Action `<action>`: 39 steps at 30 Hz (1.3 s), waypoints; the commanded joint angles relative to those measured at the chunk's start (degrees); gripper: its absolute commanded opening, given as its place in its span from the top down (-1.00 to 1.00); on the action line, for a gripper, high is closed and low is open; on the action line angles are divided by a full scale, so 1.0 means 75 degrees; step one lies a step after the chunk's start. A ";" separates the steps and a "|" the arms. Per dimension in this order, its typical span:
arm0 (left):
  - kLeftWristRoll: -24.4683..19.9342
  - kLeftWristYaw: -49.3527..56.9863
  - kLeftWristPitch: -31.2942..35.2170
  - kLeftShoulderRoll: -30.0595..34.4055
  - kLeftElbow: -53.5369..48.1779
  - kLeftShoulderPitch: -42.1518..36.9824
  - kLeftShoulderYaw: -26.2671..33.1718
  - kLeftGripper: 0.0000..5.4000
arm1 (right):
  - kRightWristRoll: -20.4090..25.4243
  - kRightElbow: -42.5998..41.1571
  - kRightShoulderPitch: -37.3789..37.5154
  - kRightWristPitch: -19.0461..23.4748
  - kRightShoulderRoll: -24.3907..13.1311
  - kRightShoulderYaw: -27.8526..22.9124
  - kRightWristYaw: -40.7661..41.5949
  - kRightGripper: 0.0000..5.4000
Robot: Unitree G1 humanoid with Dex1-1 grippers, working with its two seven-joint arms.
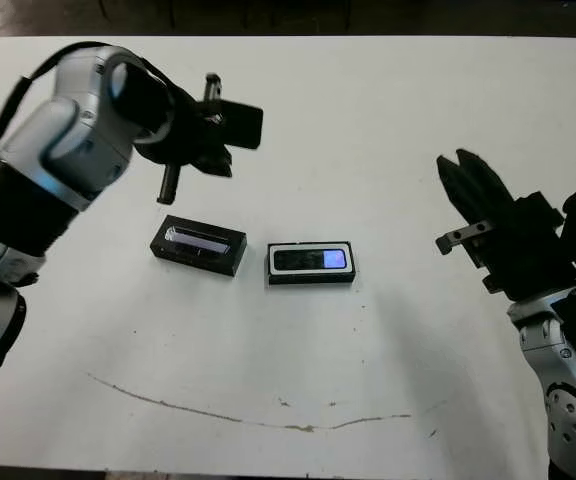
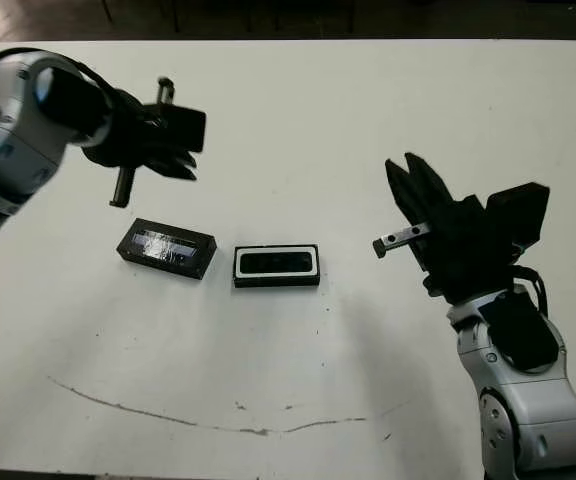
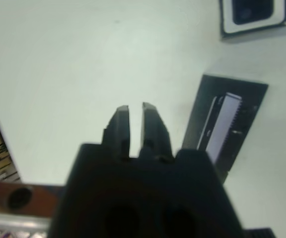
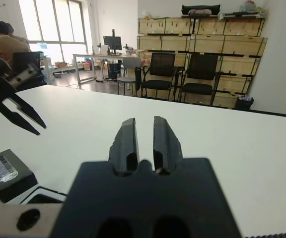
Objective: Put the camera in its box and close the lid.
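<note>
The left gripper (image 1: 183, 170) hung above the white table (image 1: 388, 110), its two black fingers nearly together and holding nothing, just behind the flat black rectangular lid (image 1: 197, 244) with a shiny silvery-blue strip; it seemed placed to take the lid next. The right gripper (image 2: 415, 205) waited well apart on the other side, fingers also narrow and empty. Beside the lid, the shallow black box (image 1: 311, 263) with white lining already contained the slim black camera (image 1: 311, 259).

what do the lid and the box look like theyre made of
Lid: probably matte black card or rigid board, with a glossy, foil-like silvery-blue strip that reflects light. Box: matching matte black sides, with a flat white lining, perhaps card or foam; the pictures cannot settle which.
</note>
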 commanded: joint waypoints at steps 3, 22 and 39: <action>0.0405 -0.0014 -0.0687 -0.0505 0.0687 0.0135 -0.0189 1.00 | -0.0002 -0.0210 0.0223 0.0168 -0.0073 0.0072 -0.0134 0.99; 0.1914 -0.0218 -0.1295 -0.0973 0.0680 0.0850 -0.0895 1.00 | 0.0003 -0.0174 0.0190 -0.0210 -0.0037 0.0167 -0.0138 0.99; 0.2239 -0.1827 -0.1369 -0.0085 -0.1774 0.1797 -0.0811 1.00 | 0.0109 -0.0030 0.0048 -0.0265 -0.0048 0.0130 -0.0116 0.99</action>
